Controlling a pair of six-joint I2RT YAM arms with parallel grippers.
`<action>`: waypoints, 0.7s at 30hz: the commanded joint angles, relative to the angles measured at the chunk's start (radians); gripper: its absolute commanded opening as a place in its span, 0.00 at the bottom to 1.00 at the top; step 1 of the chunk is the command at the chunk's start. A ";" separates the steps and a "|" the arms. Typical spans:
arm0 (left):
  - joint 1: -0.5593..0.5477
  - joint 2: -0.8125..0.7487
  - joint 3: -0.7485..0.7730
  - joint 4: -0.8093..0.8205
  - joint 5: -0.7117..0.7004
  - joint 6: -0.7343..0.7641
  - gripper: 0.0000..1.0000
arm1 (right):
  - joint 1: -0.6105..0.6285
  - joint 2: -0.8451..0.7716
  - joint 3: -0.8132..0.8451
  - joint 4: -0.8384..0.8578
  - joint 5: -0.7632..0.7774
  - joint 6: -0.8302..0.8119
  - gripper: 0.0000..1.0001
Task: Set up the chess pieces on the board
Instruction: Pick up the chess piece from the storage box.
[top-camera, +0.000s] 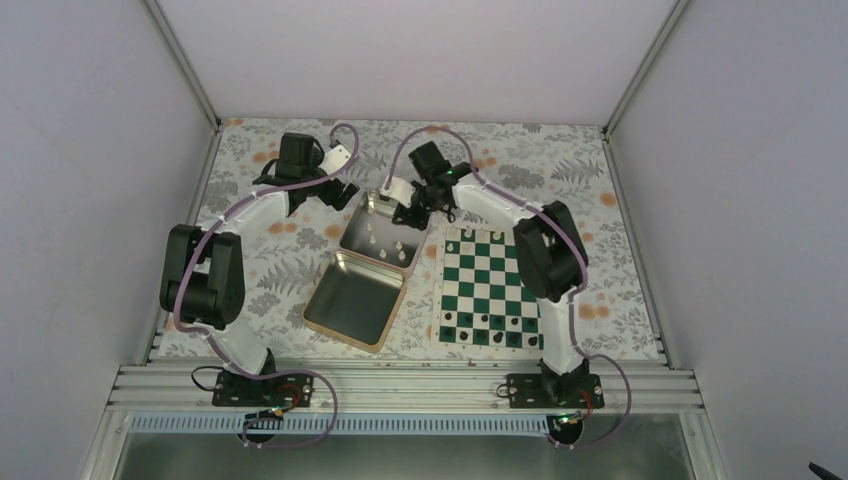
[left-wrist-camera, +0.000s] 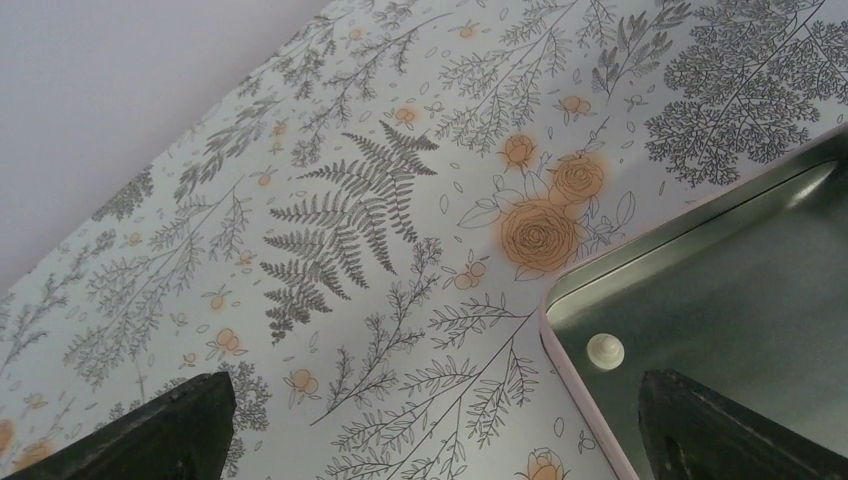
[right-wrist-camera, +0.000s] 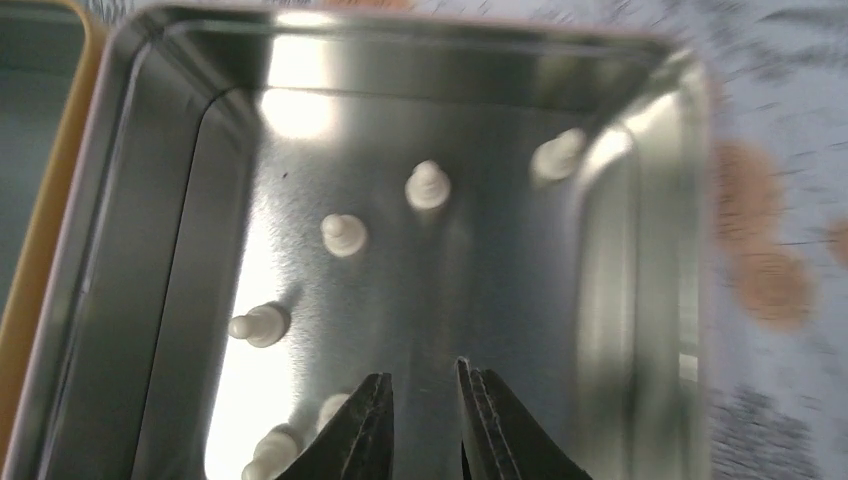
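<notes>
The chess pieces (right-wrist-camera: 427, 186), tiny, light, likely slippery, sit partly in an open tin (right-wrist-camera: 150, 200) left of the board (top-camera: 490, 285). Your right gripper (right-wrist-camera: 423, 378) hovers over them, fingers narrowly parted, empty; left gripper (left-wrist-camera: 430, 390) spread wide. Pinch one's narrow stem.

One board (top-camera: 487, 285), two open tins (top-camera: 355, 300) — six cream chess pieces (right-wrist-camera: 427, 185) inside one

Cream chess pieces (right-wrist-camera: 428, 186) sit in an open tin (right-wrist-camera: 600, 260) — green-white board (top-camera: 488, 290) beside it.
</notes>
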 joint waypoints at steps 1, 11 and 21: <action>-0.005 -0.044 -0.015 0.021 -0.004 0.012 1.00 | 0.036 0.055 0.039 -0.061 -0.005 -0.025 0.19; -0.005 -0.036 -0.020 0.028 0.014 0.014 1.00 | 0.059 0.037 -0.048 -0.070 0.026 -0.014 0.19; -0.005 -0.036 -0.025 0.031 0.022 0.012 1.00 | 0.069 0.036 -0.077 -0.056 0.042 -0.013 0.22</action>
